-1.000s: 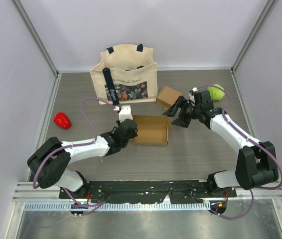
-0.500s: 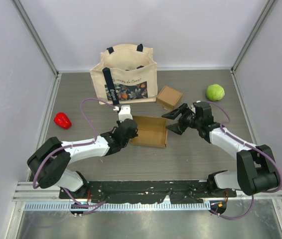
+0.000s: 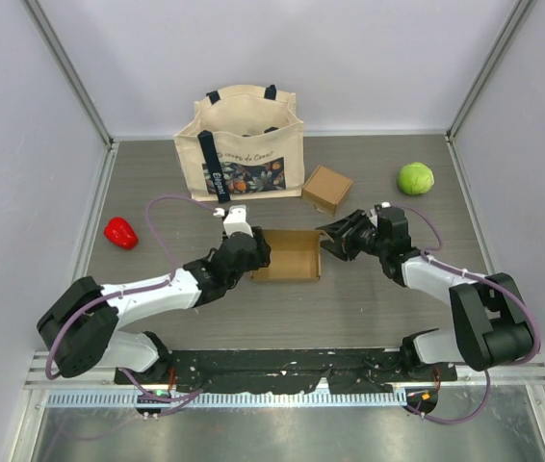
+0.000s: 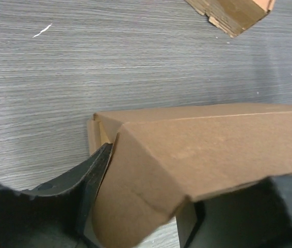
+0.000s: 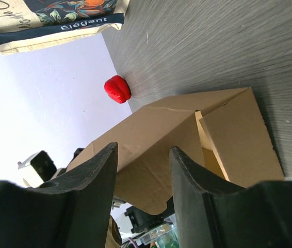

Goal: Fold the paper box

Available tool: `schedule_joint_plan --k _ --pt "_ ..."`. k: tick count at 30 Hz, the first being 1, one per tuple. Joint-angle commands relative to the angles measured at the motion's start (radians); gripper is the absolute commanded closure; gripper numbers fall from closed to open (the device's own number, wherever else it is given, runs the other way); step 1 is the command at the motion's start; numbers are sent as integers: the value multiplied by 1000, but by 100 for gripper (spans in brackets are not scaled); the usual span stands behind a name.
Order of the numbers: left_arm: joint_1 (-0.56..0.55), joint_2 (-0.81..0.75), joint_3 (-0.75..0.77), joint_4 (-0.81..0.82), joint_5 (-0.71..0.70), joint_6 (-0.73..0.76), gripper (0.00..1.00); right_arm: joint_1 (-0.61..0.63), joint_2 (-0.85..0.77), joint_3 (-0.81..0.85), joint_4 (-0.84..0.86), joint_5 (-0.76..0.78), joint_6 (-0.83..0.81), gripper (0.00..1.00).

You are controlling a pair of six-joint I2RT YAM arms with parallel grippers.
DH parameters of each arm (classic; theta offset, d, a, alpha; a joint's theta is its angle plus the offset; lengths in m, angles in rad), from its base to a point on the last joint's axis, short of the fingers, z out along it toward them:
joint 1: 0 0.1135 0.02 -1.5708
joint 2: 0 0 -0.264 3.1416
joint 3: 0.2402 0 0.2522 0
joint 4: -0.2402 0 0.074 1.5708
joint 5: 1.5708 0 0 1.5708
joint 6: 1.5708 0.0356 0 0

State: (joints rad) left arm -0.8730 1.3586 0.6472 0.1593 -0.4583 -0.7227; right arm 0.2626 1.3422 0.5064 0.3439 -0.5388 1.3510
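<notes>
Left tool (image 3: 253,252) straddles the left wall of the box (image 3: 290,254), jaws half apart; I cannot tell whether it pinches. The box lies mid-frame on the worktop (image 3: 378,308), between both tools. Right tool (image 3: 329,241), half-wide, has the box's right flap between its jaws. Likely step: folding the side walls. Next, nudge that flap inward.

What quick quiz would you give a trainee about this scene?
1. True or false: the red pepper lies outside the tote bag.
2. The left hand and right hand are both at which thing? A tote bag, B open paper box, C red pepper.
3. How many cardboard boxes show in the top view?
Key: 1 true. 2 B. 3 two: the open paper box and a small closed box.
</notes>
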Motion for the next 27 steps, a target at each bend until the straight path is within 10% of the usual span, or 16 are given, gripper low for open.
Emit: schedule_joint_plan --k 1,8,23,27 --pt "-4 -81 -24 46 76 19 48 10 21 -35 136 7 -44 51" --pt "2 -203 -11 -151 167 57 25 10 41 -37 172 13 -99 51" --pt "78 -599 44 -622 244 -87 23 12 41 64 48 -32 -239 45" --pt "279 -530 170 -764 343 -187 23 10 20 171 -169 -13 -390 38"
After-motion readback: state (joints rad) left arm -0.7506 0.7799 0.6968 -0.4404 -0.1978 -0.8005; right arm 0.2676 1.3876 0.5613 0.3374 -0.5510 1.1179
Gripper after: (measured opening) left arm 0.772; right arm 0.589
